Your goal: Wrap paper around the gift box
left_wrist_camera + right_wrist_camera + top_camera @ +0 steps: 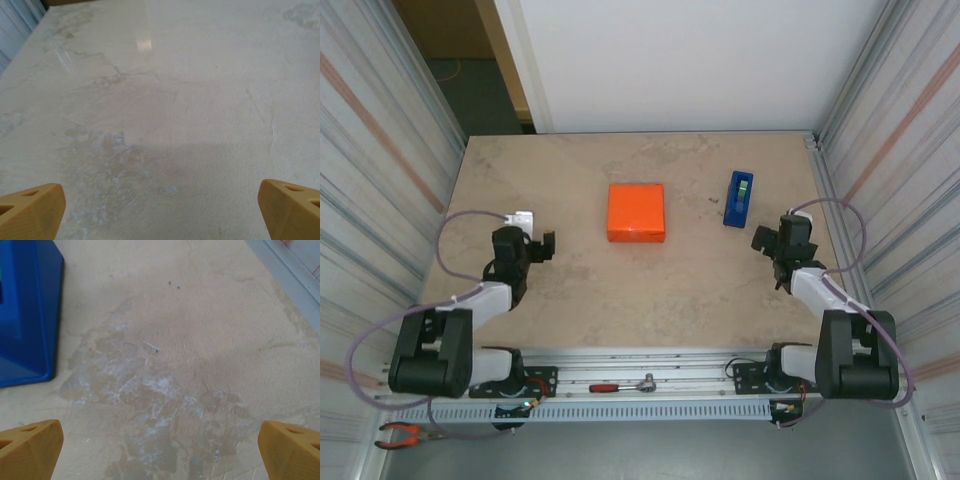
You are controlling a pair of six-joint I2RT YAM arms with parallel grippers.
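Tabletop [620,290] holds the orange-wrapped gift box [636,212] between two wide-open jaws, touching neither.

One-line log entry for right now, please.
left gripper open over bare table | right gripper open beside tape dispenser | orange paper parcel mid-table, apart from both

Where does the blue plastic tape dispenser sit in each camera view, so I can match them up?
Top external: blue plastic tape dispenser, right of centre, just beyond the right gripper.
Right wrist: the dispenser at the upper left corner, ahead of the right yellow fingers.
Left wrist: mottled beige tabletop ahead of the left yellow fingers.
Shared landmark: that beige tabletop.
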